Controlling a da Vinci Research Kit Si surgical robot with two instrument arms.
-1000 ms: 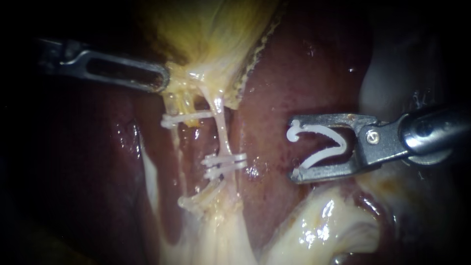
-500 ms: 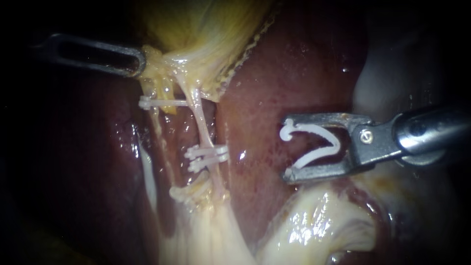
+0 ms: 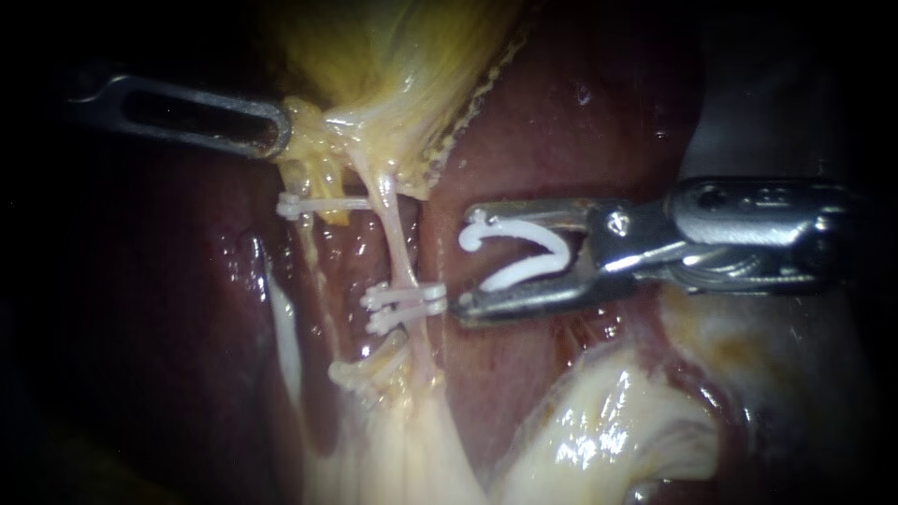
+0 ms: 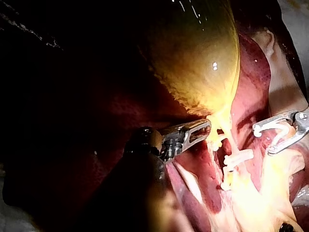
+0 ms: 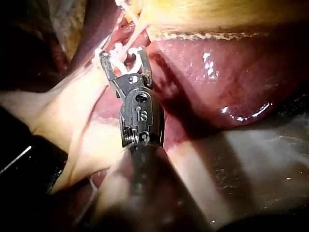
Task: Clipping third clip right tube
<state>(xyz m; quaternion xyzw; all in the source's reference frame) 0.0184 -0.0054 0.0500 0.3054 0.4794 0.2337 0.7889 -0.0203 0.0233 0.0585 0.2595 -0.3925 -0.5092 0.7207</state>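
Change noted: the right instrument has advanced across the liver and now stands just beside the right tube. Its claw is wide and carries an open clip, and the lower tip sits close to the two clips already on that tube. The tube is not yet inside the claw. The left instrument has its claw closed on gallbladder tissue, keeping the tube stretched. Judgement: approach nearly complete. The clip must still straddle the tube above the existing pair before closing.
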